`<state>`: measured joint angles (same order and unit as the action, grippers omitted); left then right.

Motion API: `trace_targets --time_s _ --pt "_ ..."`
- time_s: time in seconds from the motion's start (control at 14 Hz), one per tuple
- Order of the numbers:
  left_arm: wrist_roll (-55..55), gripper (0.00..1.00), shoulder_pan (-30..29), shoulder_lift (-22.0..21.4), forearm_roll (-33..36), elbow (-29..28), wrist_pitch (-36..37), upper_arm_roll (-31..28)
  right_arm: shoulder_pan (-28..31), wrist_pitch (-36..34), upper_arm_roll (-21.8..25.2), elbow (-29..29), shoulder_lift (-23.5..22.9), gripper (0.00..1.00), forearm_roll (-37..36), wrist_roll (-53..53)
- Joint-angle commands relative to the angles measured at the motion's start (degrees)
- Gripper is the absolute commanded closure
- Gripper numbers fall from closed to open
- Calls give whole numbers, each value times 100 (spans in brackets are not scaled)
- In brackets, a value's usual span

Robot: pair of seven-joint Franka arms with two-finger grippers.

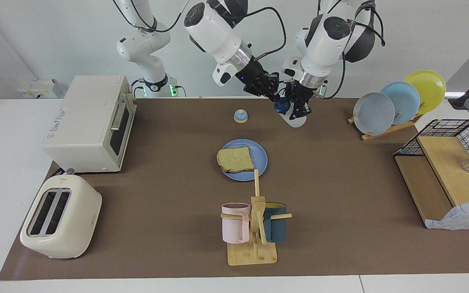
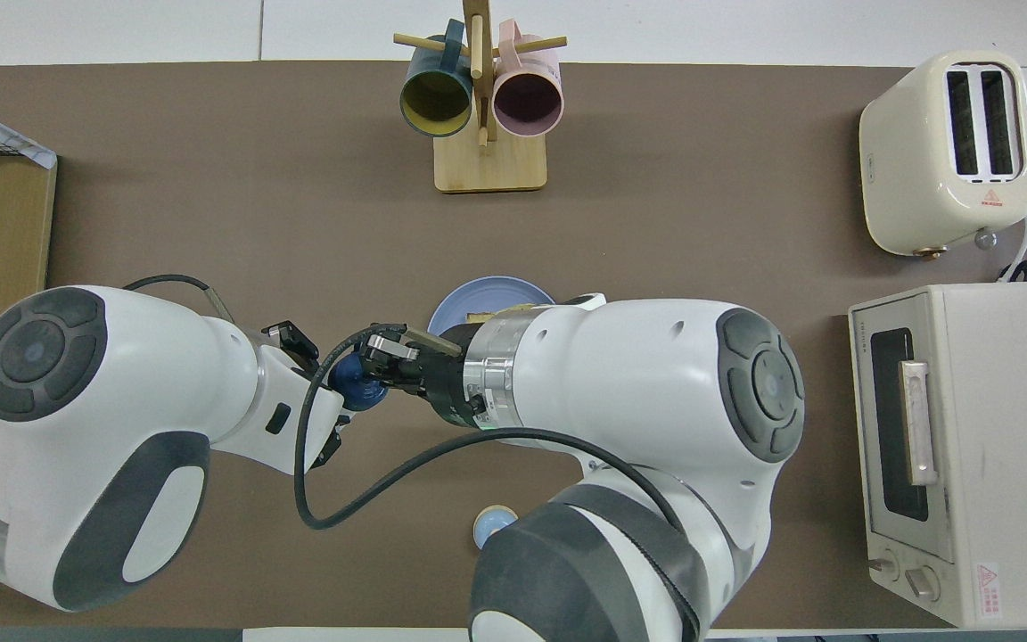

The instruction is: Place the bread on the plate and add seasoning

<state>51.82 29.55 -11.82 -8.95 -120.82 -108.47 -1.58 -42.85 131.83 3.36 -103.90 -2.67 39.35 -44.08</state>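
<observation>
Facing view, described from the right arm's end across to the left arm's: a boxy cream toaster oven (image 1: pixel 90 122) stood at the right arm's end of the brown counter (image 1: pixel 340 195), with a rounded, glossy cream two-slot toaster (image 1: pixel 60 221) farther from the robots. A small blue dome-shaped bell (image 1: pixel 240 116) sat near the robots' edge. At mid-counter lay the plate (image 1: pixel 259 156), flat, round and light blue. The bread (image 1: pixel 235 159), a squarish slice with pale crumb and brown crust, lay flat on its half toward the right arm's end. Farther out stood a wooden mug rack (image 1: pixel 255 228) carrying a pink mug and a teal mug.

The right gripper (image 1: pixel 276 97) reached in at a slant and met the dark navy cap of the seasoning (image 1: pixel 295 120); whether it gripped the cap I could not tell. The seasoning, a small translucent white plastic bottle, was held up over the counter's strip nearest the robots, between the bell and the plate rack (image 1: pixel 389 128). Its long axis was tilted: the cap pointed up and toward the right arm's end, the base down toward the counter. The left gripper (image 1: pixel 300 112) came down steeply, its fingers clenched on the bottle's body. A wooden shelf with a wire basket (image 1: pixel 446 171) stood at the left arm's end.
</observation>
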Motion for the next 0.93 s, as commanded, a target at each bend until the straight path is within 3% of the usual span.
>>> trace_targets --time_s 0.0,0.85 --pt "82 100 25 -136 -107 -47 54 -53 110 71 -38 71 -23 100 63 -328" --pt "74 100 78 -180 -72 -108 125 -36 391 387 -29 133 -40 100 731 -1015"
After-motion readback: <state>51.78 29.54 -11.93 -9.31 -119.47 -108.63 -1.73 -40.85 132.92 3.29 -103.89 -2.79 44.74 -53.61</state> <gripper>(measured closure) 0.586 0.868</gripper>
